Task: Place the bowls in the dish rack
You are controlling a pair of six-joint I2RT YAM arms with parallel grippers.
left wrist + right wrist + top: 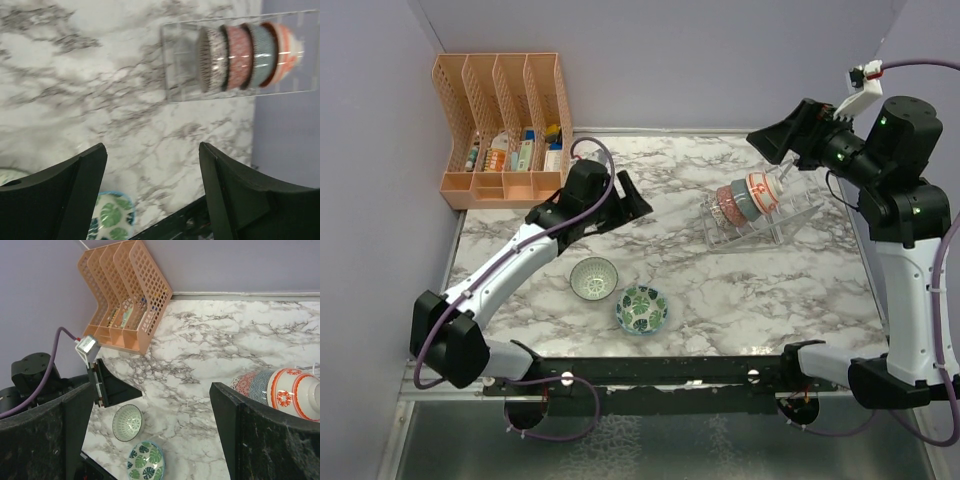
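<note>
The clear dish rack (798, 226) stands at the right of the marble table with several bowls (745, 198) on edge in it; it also shows in the left wrist view (172, 60). A pale green-grey bowl (594, 278) and a green-blue leaf print bowl (641, 309) sit upright near the front middle, side by side. My left gripper (636, 202) is open and empty, above the table behind these two bowls. My right gripper (770, 148) is open and empty, raised above and behind the rack. The right wrist view shows both loose bowls, the pale one (127, 422) and the leaf one (145, 461).
An orange plastic file organiser (505, 125) with small items stands at the back left corner. Purple walls close in the back and sides. A black rail (670, 370) runs along the table's front edge.
</note>
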